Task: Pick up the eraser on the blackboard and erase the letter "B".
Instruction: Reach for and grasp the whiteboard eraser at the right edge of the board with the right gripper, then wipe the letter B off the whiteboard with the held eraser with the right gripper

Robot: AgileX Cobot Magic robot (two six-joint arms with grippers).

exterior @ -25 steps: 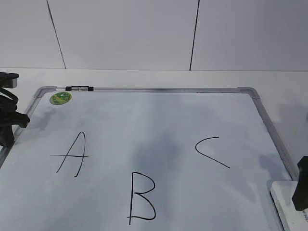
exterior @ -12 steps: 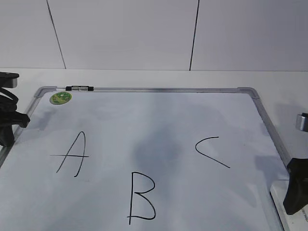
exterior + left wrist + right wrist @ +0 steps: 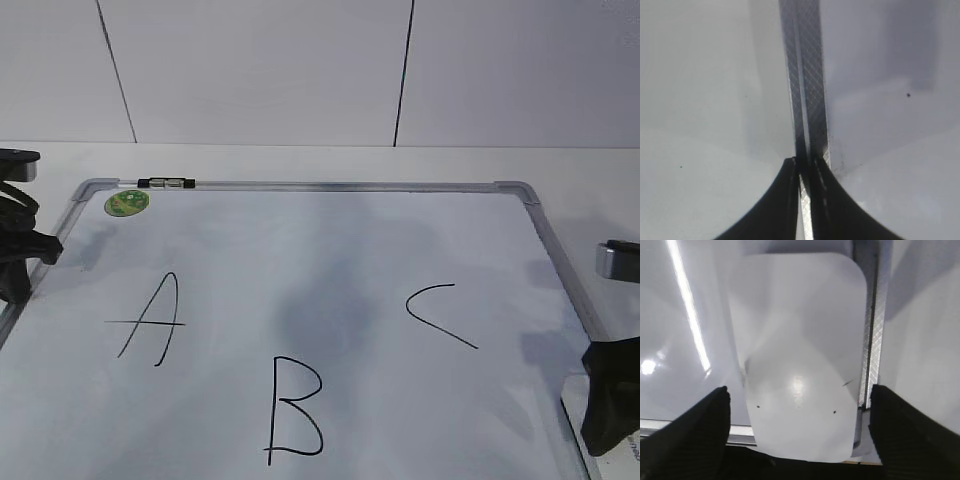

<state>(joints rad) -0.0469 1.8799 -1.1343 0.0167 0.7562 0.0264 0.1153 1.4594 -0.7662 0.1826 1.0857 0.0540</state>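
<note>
The white rounded-rectangle plastic eraser (image 3: 800, 355) lies in the near right corner of the large white dry-erase blackboard (image 3: 330, 260), close against its silver metal frame (image 3: 872, 325). The right gripper (image 3: 799, 405) hangs above it, jaws spread wide to either side, gripping nothing. The hand-drawn black letter "B" (image 3: 293, 410) stands untouched, well left of the eraser. Likely hazard: one finger catching the frame on descent, nudging the eraser askew. The left gripper (image 3: 806, 167) sits clenched over the board's far-left frame rail. From the exterior camera the eraser is partly masked by the gripper and cut by the picture edge.
</note>
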